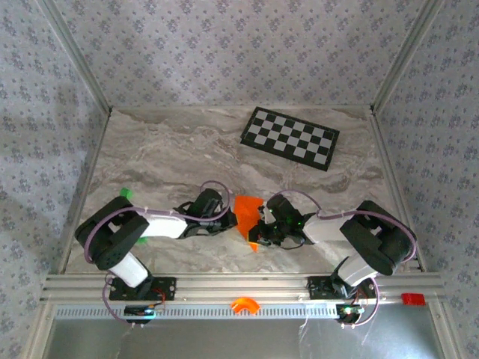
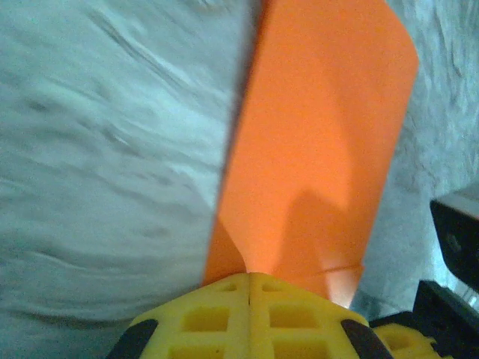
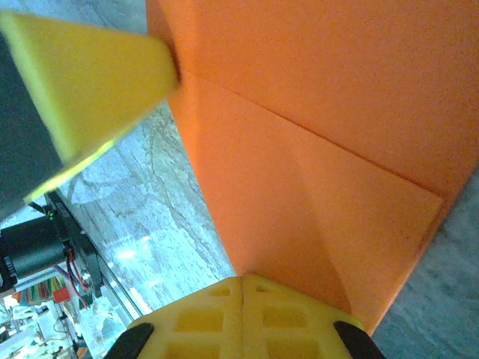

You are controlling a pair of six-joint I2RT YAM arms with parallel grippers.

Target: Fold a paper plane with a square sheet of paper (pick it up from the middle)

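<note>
Far left on the table (image 1: pixel 165 149): one green scrap (image 1: pixel 125 193), well apart from the work. Next, the left claw (image 2: pixel 248 278), yellow fingers pressed together and clamped on one edge of the paper (image 2: pixel 314 149). At centre, near the table's front edge: one orange sheet, already creased into a smaller angular shape, spanning between the two claws; cannot tell whether lifted or resting. Below that, on the front rail: one orange arch (image 1: pixel 243 304). Just right of the sheet, the right claw (image 3: pixel 241 283), likewise closed on the paper, beside a fold line. Farther back and right: one checkerboard (image 1: pixel 290 137).

Looks very light, thin and limp away from the folds; probably slippery between smooth pads, and quick to crumple or tear if pulled from both sides. Best taken at an edge close to a crease, where doubled layers stiffen it. Count: two claws, one sheet.
</note>
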